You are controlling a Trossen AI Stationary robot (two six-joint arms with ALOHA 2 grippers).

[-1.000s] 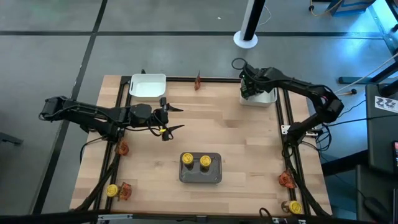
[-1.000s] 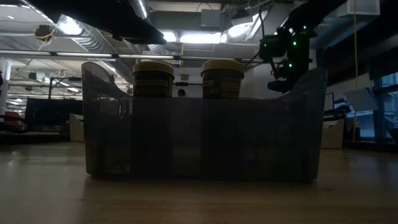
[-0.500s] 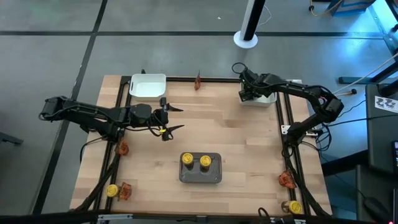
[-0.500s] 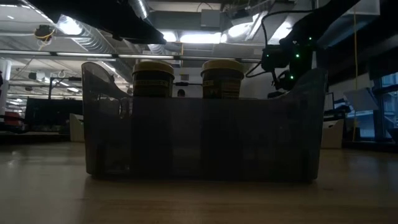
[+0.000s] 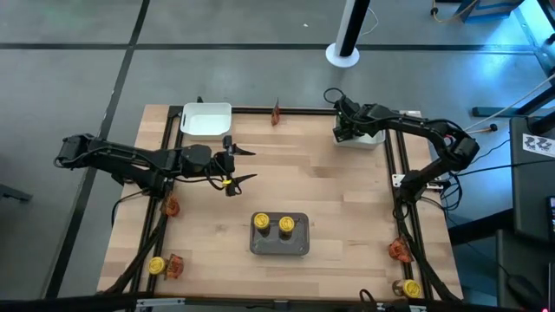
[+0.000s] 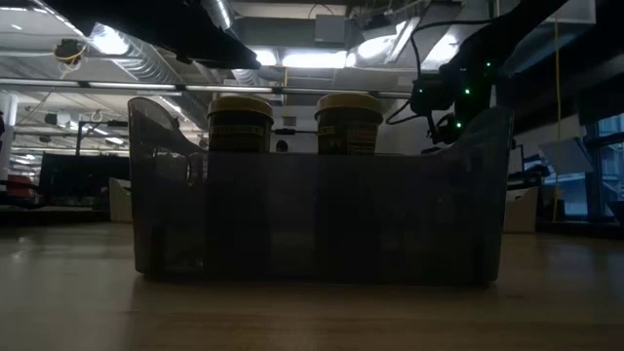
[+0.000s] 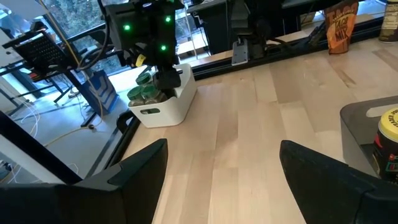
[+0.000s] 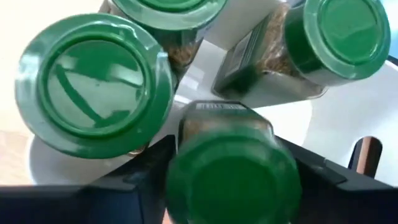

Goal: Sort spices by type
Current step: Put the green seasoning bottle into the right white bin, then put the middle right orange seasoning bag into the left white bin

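Wood tabletop (image 5: 329, 191) on a grey floor, black rails along its edges.

High view: grey tray (image 5: 280, 234) near the front centre with two yellow jars (image 5: 260, 223) in it. Empty white tray (image 5: 206, 120) at the back left. Second white tray (image 5: 364, 134) at the back right, mostly under the right hand (image 5: 344, 128). Loose yellow jars and red packets (image 5: 172, 206) sit along the left and right edges and front corners; one packet is at the back edge. Left hand (image 5: 236, 167) is out over open wood, arm stretched flat, fingers spread and empty. Middle of the tabletop is free.

Low view: the grey tray's wall, two lids above it, the right arm high behind, and the left hand at the upper left.

Left wrist view: green jars (image 7: 144, 93) stand in the far white tray, right hand directly over them.

Right wrist view: fingers straddle one green jar (image 8: 233, 174) from above, three more beside it; fingers apart, can't tell if they grip.
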